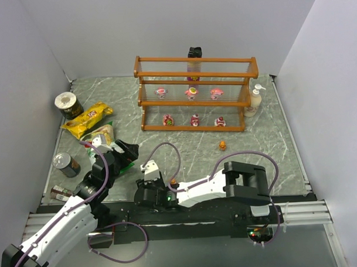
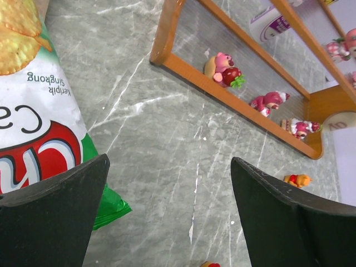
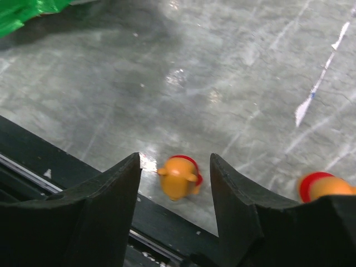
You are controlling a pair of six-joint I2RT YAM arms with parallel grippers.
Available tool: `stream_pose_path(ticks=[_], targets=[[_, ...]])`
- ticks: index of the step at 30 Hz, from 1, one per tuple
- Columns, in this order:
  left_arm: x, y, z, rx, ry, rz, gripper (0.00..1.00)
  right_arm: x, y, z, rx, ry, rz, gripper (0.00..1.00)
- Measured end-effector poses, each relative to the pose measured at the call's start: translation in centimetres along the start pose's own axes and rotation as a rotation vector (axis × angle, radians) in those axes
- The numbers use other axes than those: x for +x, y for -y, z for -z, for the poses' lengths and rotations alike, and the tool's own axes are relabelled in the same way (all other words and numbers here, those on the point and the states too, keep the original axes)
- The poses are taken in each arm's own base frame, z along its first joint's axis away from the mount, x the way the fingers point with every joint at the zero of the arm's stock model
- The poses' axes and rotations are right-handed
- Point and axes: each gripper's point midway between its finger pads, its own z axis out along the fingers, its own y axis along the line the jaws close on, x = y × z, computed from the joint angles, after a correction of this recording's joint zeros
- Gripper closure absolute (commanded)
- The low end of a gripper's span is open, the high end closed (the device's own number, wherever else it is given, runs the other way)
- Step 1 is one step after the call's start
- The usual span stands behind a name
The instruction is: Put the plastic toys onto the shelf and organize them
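The shelf (image 1: 195,95) stands at the back of the table, with three pink toys on its middle tier (image 1: 191,92) and three on its bottom tier (image 1: 194,120). One orange toy (image 1: 222,145) lies on the table in front of the shelf, and another (image 1: 173,182) lies beside the right arm. In the right wrist view an orange toy (image 3: 179,177) sits between the fingers of my right gripper (image 3: 174,167), at the table's near edge. The jaws are open with a gap on each side. A further orange toy (image 3: 322,186) lies to the right. My left gripper (image 2: 169,183) is wide open over bare table.
Chip bags (image 1: 87,120) and cans (image 1: 68,105) (image 1: 66,165) crowd the left side. One bag (image 2: 33,128) lies below the left gripper's left finger. A soap bottle (image 1: 255,101) stands right of the shelf and a black object (image 1: 194,52) stands behind it. A black rail (image 3: 67,167) borders the near edge.
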Motion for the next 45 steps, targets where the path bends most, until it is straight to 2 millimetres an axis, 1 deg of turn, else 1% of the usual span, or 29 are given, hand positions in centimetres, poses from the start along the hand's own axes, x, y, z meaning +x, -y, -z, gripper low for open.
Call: stream_pose_path(ticks=[5,10,14,18,23,26,27,30,32,33,37,41,43,45], targets=[[0.2,-0.2,-0.1,-0.009,-0.008,-0.005,0.04,0.0,-0.4,-0.2,-0.002,0.000,0.006,0.45],[0.2,-0.1,-0.1,-0.006,-0.006,-0.004,0.04,0.5,-0.2,-0.5,0.014,-0.014,0.020,0.47],[0.2,-0.1,-0.1,-0.006,-0.006,-0.003,0.04,0.6,-0.1,-0.4,0.025,-0.023,0.021,0.48],[0.2,-0.1,-0.1,-0.006,-0.006,-0.003,0.04,0.6,-0.3,-0.3,0.029,-0.028,0.018,0.52],[0.0,0.0,0.0,0.001,0.000,0.000,0.04,0.6,-0.3,-0.3,0.030,-0.029,0.013,0.63],[0.0,0.0,0.0,0.001,0.000,0.000,0.04,0.6,-0.3,-0.3,0.032,-0.028,0.011,0.75],[0.0,0.0,0.0,0.001,0.000,0.000,0.04,0.6,-0.3,-0.3,0.033,-0.027,0.009,0.82],[0.0,0.0,0.0,0.001,0.000,0.000,0.04,0.6,-0.2,-0.3,0.034,-0.026,0.007,0.92],[0.0,0.0,0.0,0.001,0.000,0.000,0.04,0.6,-0.2,-0.3,0.034,-0.025,0.007,0.95],[0.0,0.0,0.0,0.001,0.000,0.000,0.04,0.6,-0.2,-0.3,0.035,-0.024,0.007,0.99],[0.0,0.0,0.0,0.001,0.001,0.000,0.04,0.5,0.0,-0.4,0.041,-0.018,0.016,1.00],[0.0,0.0,0.0,0.001,0.001,0.000,0.04,-0.1,1.3,-0.2,0.048,-0.011,0.042,1.00],[0.0,0.0,0.0,0.001,0.001,0.000,0.04,-1.1,2.5,0.0,0.055,-0.004,0.056,1.00],[0.0,0.0,0.0,0.001,0.000,0.000,0.04,-2.9,3.4,0.1,0.060,0.013,0.058,1.00]])
